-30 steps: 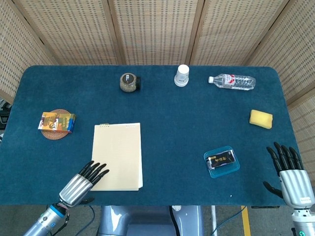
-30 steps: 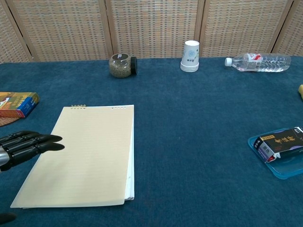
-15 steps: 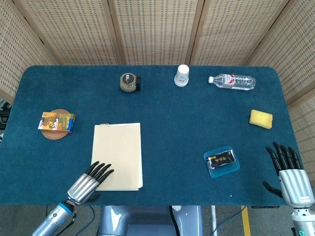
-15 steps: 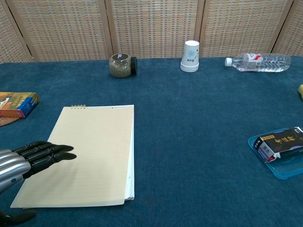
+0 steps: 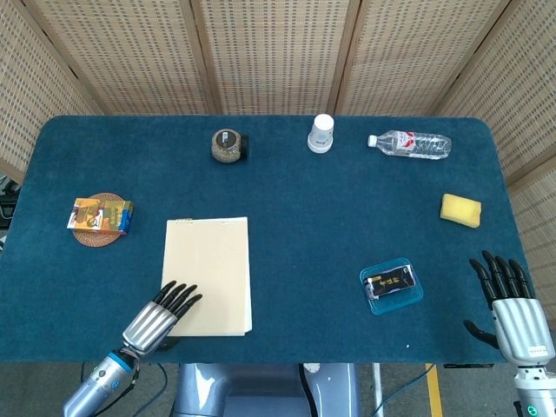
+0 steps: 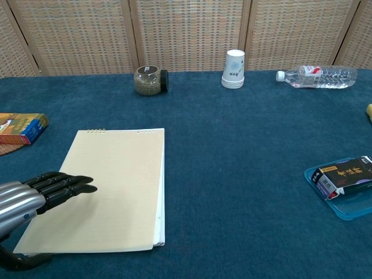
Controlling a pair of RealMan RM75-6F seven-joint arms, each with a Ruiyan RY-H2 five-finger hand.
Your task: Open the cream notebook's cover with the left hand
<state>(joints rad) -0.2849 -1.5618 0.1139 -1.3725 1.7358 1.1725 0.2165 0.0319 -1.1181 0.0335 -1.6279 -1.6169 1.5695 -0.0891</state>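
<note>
Behind notebook (image 5: pixel 208 274): jar (image 5: pixel 228 145), cup (image 5: pixel 321 133).

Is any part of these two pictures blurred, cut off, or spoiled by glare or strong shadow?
Head view: sharp, evenly lit, no glare; only a faint shadow beside the cream notebook. Chest view: also sharp; the left hand is cut by the left edge, and the blue tray by the right edge.

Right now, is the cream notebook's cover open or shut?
Shut. The cream spiral-bound notebook lies flat on the blue table, cover level on its pages in both views. The left hand reaches over its near-left corner, fingers straight, gripping nothing.
</note>
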